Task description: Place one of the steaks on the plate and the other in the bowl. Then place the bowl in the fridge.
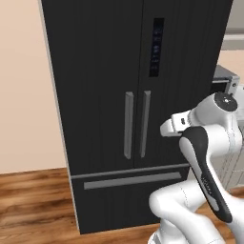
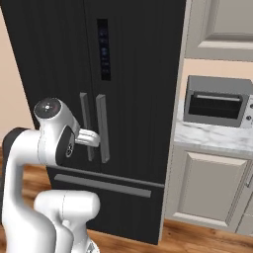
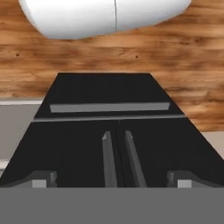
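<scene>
Fridge [image 1: 128,95] doors were shut, and it stood tall and black just past the robot, with wood floor [image 1: 33,200] below it. Nearest was the white arm [image 1: 209,157], folded up in front of the right door. The gripper [image 3: 111,181] pointed at the fridge with its fingers [image 3: 43,179] spread wide apart, holding nothing and touching nothing. Farther on were the two grey handles [image 1: 137,124], side by side in the middle. Those doors looked heavy and stiff, so a good place to grab was probably one long handle, to pull it. Far right sat a grey microwave [image 2: 216,101] on the counter [image 2: 212,138].
</scene>
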You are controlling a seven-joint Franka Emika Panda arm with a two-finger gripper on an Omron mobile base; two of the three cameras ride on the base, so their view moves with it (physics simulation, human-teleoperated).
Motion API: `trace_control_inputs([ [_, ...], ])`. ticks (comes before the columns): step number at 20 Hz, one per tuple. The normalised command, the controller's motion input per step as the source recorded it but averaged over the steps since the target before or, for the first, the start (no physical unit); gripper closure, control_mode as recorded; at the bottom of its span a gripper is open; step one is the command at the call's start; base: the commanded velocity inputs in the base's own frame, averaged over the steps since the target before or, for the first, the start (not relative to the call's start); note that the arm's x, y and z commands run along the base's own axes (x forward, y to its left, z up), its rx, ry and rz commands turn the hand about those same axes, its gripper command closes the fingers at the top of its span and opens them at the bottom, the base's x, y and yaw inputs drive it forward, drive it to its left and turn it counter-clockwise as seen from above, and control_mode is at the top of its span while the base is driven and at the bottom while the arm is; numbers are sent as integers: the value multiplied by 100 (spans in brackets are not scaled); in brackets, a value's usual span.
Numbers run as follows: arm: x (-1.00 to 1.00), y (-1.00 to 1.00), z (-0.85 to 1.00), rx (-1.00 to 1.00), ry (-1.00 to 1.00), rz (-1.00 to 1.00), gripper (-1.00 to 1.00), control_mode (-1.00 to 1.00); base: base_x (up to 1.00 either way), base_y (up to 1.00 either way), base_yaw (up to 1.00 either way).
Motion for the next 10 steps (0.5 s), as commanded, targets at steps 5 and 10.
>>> trace_control_inputs([
  [5, 27, 61, 0, -2, 0, 0, -100, -100, 0, 0, 0],
  [10, 36, 66, -6, -4, 0, 0, -100, -100, 0, 0, 0],
])
